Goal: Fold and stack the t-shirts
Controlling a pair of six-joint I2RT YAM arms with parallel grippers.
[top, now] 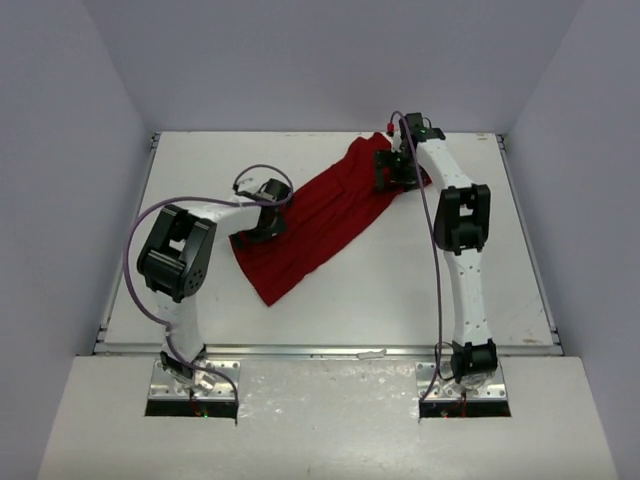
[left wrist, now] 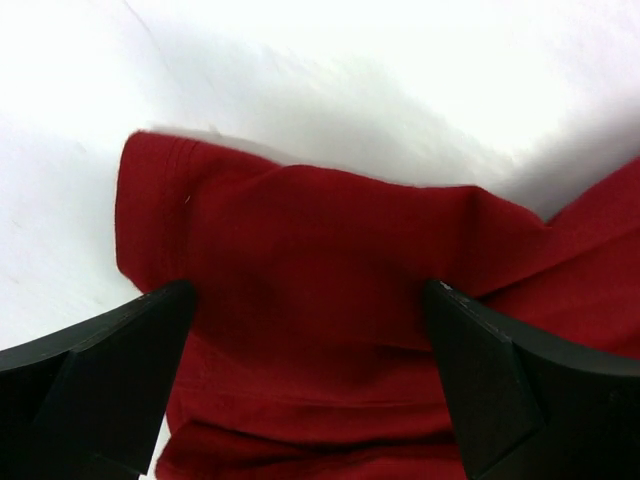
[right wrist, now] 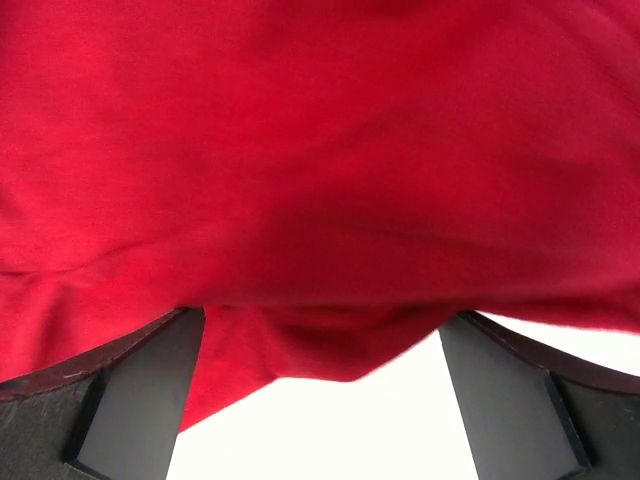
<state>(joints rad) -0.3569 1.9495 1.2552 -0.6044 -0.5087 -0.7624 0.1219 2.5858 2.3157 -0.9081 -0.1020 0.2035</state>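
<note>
One t-shirt [top: 320, 225] of soft, deep-red cloth with no print lies on the smooth white table [top: 500, 260]. It is drawn out into a long, slanting band that runs from the near-left middle of the table up toward the far edge, and its surface is creased with shallow lengthwise folds. Two arms work over it, both white-shelled with black joints: the left arm [top: 180, 255] bends in over the shirt's near-left end, and the right arm [top: 460, 250] reaches out to its far end. A thin purple cable [top: 140, 290] loops along the left arm. The left claw [top: 262, 222] is spread wide. In its wrist view the matte black fingers [left wrist: 100, 390] stand on either side of a rounded, hemmed flap of cloth without pinching it, and a line of stitching shows along the flap's edge. The right claw [top: 392, 170] is spread just as wide. In its wrist view red fabric fills nearly the whole frame in soft ripples, and one pointed fold dips down between the fingers, with bare white table below it.
</note>
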